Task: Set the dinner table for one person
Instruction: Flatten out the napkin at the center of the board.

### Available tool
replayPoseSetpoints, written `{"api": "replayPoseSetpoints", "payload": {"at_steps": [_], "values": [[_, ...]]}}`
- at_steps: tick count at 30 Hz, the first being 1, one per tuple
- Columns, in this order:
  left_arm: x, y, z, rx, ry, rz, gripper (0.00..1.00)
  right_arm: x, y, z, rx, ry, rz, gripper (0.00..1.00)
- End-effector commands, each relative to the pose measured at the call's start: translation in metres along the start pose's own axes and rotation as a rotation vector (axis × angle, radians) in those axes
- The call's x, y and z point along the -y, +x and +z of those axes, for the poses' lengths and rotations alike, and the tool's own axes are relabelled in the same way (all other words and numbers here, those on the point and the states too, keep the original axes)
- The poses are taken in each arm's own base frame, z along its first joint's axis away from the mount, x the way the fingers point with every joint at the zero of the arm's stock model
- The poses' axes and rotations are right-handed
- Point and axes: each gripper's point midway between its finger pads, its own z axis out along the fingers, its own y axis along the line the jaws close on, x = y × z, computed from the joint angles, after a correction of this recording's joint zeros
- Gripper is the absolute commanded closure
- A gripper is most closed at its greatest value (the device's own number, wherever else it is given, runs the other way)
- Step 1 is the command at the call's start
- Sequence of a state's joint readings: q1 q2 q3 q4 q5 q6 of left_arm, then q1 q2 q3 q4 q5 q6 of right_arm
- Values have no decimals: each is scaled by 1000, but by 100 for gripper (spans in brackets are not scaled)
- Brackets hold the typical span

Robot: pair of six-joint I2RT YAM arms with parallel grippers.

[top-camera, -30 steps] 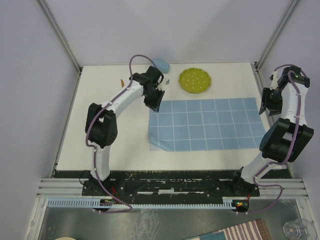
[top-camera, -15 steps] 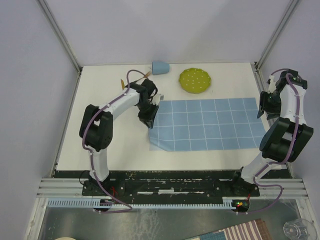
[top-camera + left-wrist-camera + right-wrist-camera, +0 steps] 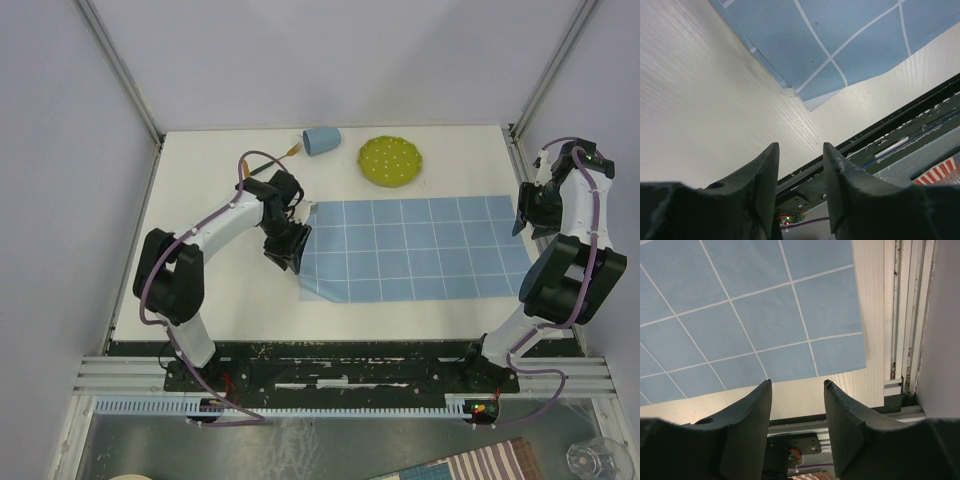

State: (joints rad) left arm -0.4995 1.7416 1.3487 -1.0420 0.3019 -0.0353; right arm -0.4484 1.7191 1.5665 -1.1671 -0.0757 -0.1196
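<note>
The white dinner table point(image 3: 235, 295) carries a light-blue grid cloth point(image 3: 420, 248). The cloth's near-left corner is folded and slightly raised point(image 3: 807, 97). A green dotted plate point(image 3: 390, 160) and a light-blue cup point(image 3: 322, 139) lying on its side sit at the back. My left gripper point(image 3: 285, 248) is low at the cloth's left edge, and in the left wrist view it is open and empty point(image 3: 800, 147). My right gripper point(image 3: 528, 212) is at the cloth's right edge, and in the right wrist view it is open and empty point(image 3: 797, 384) above the cloth's near-right corner point(image 3: 840, 352).
A thin orange utensil point(image 3: 291, 150) lies beside the cup, and another orange piece point(image 3: 243, 166) lies farther left. Metal frame posts stand at the back corners. A rail point(image 3: 902, 315) runs along the table's right side. The black base rail point(image 3: 340, 360) borders the near edge.
My left gripper has moved from beside the cup at the back toward me, along the cloth's left edge. The cup is now fully visible. The right arm has barely shifted.
</note>
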Motion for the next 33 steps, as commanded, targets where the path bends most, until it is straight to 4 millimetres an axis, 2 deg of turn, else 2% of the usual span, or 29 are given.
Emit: {"api": "replayPoseSetpoints", "payload": {"at_steps": [1,7,13,21,25,33], "values": [[3,-11,8,11,36,42,47,0,-11,-11,52,-5,14,46],[5,-26,28,-28,72,0,44,-1,-8,-9,43,-8,14,46],[13,-46,46,-57,128,-33,45,0,-4,-6,36,-1,9,46],[12,-38,66,-122,134,-56,47,7,-1,-10,36,37,-14,46],[14,-31,59,-115,130,-53,47,10,1,-13,36,52,-27,46],[1,-22,17,-10,-10,-12,47,7,3,-9,30,39,-17,46]]}}
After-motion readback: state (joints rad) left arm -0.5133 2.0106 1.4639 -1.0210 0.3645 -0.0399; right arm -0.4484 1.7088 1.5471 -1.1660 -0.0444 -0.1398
